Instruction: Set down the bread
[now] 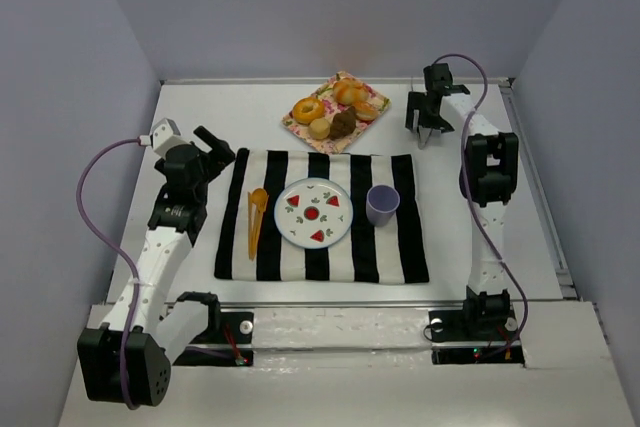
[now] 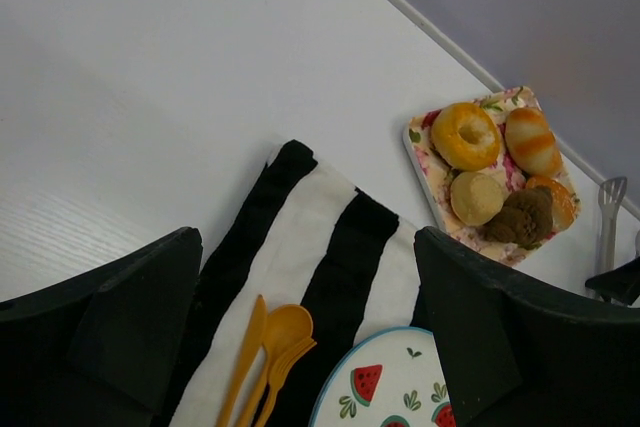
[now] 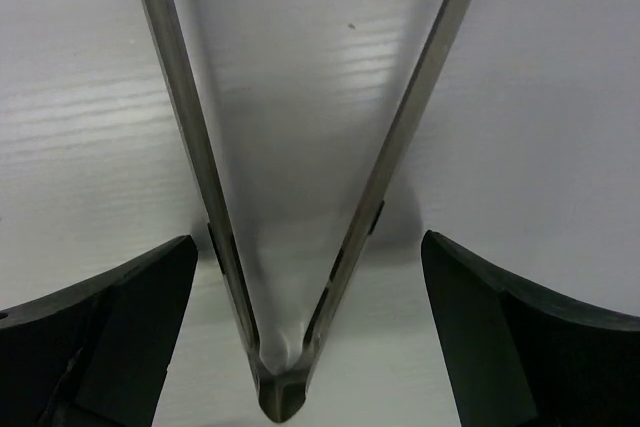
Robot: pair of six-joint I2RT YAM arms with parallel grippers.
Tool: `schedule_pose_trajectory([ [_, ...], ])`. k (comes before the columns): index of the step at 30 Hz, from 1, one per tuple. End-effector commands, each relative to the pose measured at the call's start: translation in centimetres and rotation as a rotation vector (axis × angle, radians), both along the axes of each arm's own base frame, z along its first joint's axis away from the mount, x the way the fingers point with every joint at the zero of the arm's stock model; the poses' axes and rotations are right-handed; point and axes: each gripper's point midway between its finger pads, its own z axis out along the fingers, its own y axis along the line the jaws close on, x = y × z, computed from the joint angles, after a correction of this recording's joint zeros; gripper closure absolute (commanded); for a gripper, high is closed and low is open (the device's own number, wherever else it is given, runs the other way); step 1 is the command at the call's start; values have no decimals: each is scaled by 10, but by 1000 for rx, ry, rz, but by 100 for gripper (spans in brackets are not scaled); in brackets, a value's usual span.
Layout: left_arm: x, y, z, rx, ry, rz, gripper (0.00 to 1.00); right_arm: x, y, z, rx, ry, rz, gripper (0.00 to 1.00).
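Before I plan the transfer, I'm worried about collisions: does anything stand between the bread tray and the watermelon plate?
Nothing visible does. The purple cup stands right of the plate, orange cutlery left, both off the straight path.

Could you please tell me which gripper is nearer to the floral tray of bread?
Right. The right gripper hovers just right of the floral tray; the left gripper sits farther off, beyond the striped mat's far-left corner.
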Motion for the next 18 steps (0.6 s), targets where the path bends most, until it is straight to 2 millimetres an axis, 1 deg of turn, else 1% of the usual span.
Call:
schedule_pose_trajectory([
  [1, 12, 4, 39, -14, -110, 24, 1, 17, -1, 0, -7, 10, 13, 0],
  [2, 11, 4, 39, -19, -110, 28, 1, 17, 0, -18, -6, 37, 6, 0],
  [3, 11, 4, 40, -20, -112, 29, 1, 19, 0, -23, -6, 42, 4, 0],
  [4, 11, 5, 40, -23, -115, 32, 1, 22, 0, -34, -4, 50, -3, 0],
  [5, 9, 5, 41, -23, -120, 34, 1, 24, -4, -40, 4, 56, -5, 0],
  [6, 8, 6, 40, -21, -117, 36, 1, 24, -5, -44, -1, 70, 0, 0],
  [7, 7, 7, 41, -19, -117, 41, 1, 18, -7, -49, -12, 109, -4, 0],
  [8, 5, 10, 42, -16, -122, 54, 1, 23, -19, -50, -42, 101, -41, 0],
  [10, 3, 12, 43, -10, -123, 67, 1, 20, -23, -53, -63, 114, -52, 0],
  [12, 1, 15, 46, -7, -132, 77, 1, 16, -37, -61, -49, 134, -70, 2],
  [13, 0, 15, 47, -4, -133, 77, 1, 17, -35, -63, -42, 132, -64, 5],
  [14, 0, 15, 48, -4, -136, 78, 1, 16, -42, -65, -33, 133, -73, 9],
  [15, -1, 16, 48, -4, -138, 79, 1, 16, -44, -70, -13, 135, -73, 22],
  [17, -2, 16, 48, -3, -136, 79, 1, 18, -41, -71, 2, 129, -62, 37],
  [18, -3, 17, 48, -1, -135, 83, 1, 21, -36, -70, 25, 117, -44, 47],
])
